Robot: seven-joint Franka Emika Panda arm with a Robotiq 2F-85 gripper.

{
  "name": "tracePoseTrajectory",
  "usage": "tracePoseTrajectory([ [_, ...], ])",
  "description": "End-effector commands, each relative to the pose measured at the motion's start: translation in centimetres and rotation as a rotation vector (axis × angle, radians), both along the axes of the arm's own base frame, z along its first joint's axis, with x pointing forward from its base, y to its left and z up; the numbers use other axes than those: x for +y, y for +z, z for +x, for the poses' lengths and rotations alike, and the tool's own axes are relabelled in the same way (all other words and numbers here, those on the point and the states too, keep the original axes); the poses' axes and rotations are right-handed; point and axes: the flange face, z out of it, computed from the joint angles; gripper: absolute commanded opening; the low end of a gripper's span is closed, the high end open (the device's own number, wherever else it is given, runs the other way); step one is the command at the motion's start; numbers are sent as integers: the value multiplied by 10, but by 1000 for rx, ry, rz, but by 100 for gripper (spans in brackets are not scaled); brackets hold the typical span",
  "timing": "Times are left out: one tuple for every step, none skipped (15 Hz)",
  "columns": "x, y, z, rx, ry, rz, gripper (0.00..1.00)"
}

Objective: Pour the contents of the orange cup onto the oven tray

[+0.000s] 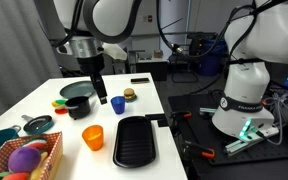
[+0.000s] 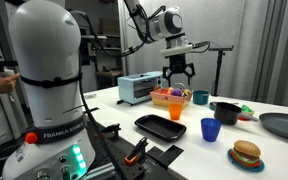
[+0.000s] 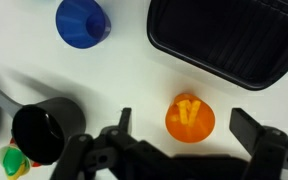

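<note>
Directly below the wrist camera, the gripper hangs with its jaws spread wide and empty above the table. Between its fingers stands the orange cup, upright, the yellow contents inside. Just beyond lies the black oven tray; further left sits the blue cup.

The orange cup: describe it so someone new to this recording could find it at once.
Start at the black ridged oven tray on the white table. The orange cup stands upright just beside the tray's long side, apart from it. Unlike the similar-sized blue cup farther back, it is bright orange and holds small yellow sticks, seen in the wrist view.
</note>
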Motion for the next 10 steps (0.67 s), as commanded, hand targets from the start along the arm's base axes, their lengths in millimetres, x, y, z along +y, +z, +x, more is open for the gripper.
tracePoseTrajectory([
  [13, -12, 25, -7, -4, -18, 100],
  [19, -16, 30, -4, -2, -21, 100],
  [23, -20, 34, -3, -2, -25, 100],
  [23, -23, 38, 1, -1, -27, 100],
  [23, -27, 42, 6, 0, -29, 100],
  [22, -31, 46, 10, 0, -30, 100],
  [21, -35, 50, 13, 0, -31, 100],
  [19, -39, 54, 16, 1, -34, 100],
  [17, -42, 57, 18, 0, -36, 100],
  [15, -46, 61, 21, -1, -39, 100],
])
